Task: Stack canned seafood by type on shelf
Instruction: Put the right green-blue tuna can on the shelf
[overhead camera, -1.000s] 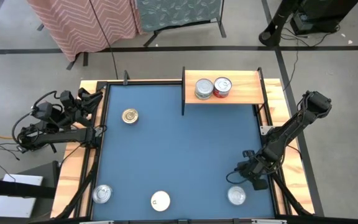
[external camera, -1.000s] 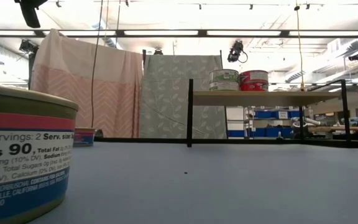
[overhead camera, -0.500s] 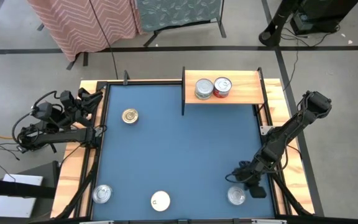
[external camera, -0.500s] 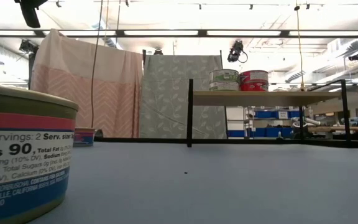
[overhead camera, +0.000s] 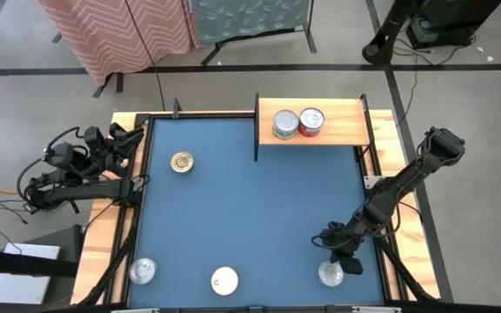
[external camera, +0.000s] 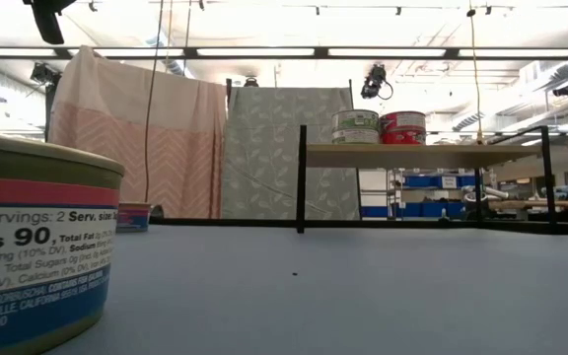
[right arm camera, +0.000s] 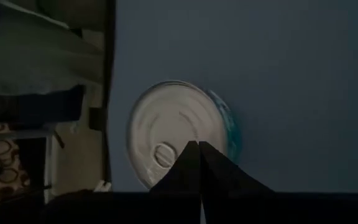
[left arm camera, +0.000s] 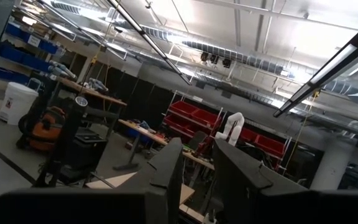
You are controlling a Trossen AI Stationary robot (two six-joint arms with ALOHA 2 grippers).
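Two tins, a teal one [overhead camera: 285,123] and a red one [overhead camera: 311,122], stand side by side on the light-wood shelf [overhead camera: 342,130] at the table's far right. Four more tins rest on the blue table: gold-lidded [overhead camera: 181,162], silver-lidded [overhead camera: 143,271], white-lidded [overhead camera: 224,280], and a silver-lidded teal one [overhead camera: 330,275] at the near right. My right gripper [right arm camera: 199,149] is shut and points steeply down over that teal tin [right arm camera: 179,134]. My left gripper [left arm camera: 197,174] is parked beyond the table's left edge, open and empty. My right gripper has its shut fingertips [right arm camera: 191,163] over the far-right part of the teal tin's lid [right arm camera: 166,124], coming from above at a slant. I cannot tell whether they touch the lid. The tin stands flat on the table.
The shelf's dark uprights [overhead camera: 257,126] stand at its ends. Wooden rails [overhead camera: 103,226] border the table. In the low view a large tin [external camera: 37,247] fills the near left and the shelf [external camera: 412,153] shows at the far right. Open blue surface [overhead camera: 250,217] lies mid-table.
My right gripper has moved a little toward the table's left and near edges, closer to the teal tin, and has tipped. It stays shut. No tin has moved.
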